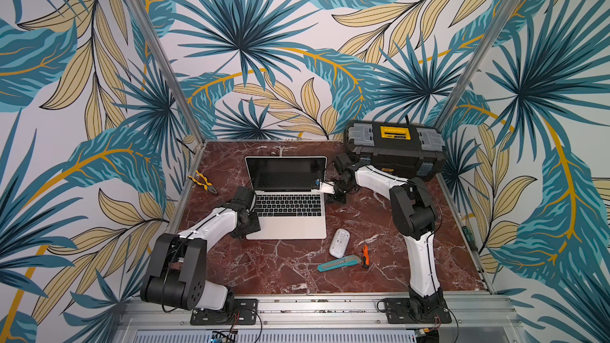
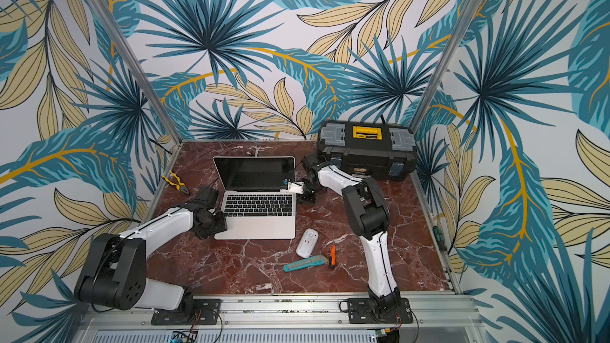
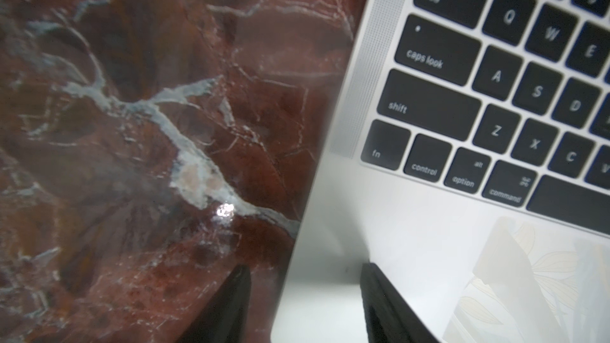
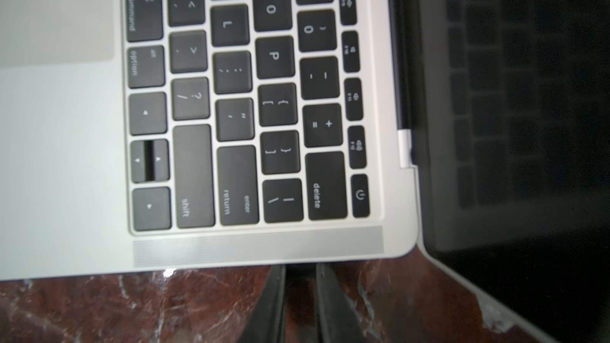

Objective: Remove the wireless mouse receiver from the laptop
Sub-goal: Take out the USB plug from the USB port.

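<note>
The silver laptop (image 1: pixel 287 222) (image 2: pixel 259 224) lies open on the red marble table, its screen dark. My right gripper (image 4: pixel 300 267) (image 1: pixel 319 187) is at the laptop's right edge near the hinge. Its fingers are nearly together around a small dark stub, the wireless mouse receiver (image 4: pixel 300 272), right against the laptop's side (image 4: pixel 264 252); little of it shows. My left gripper (image 3: pixel 303 268) (image 1: pixel 254 226) is at the laptop's front left corner with its jaws apart. One finger (image 3: pixel 231 298) is over the table, the other (image 3: pixel 383 298) over the palm rest (image 3: pixel 396 219).
A white mouse (image 1: pixel 339 242), a teal utility knife (image 1: pixel 338 263) and an orange screwdriver (image 1: pixel 364 254) lie right of the laptop's front. Yellow-handled pliers (image 1: pixel 202 183) lie at the left. A black-and-yellow toolbox (image 1: pixel 394 148) stands at the back right, close behind my right arm.
</note>
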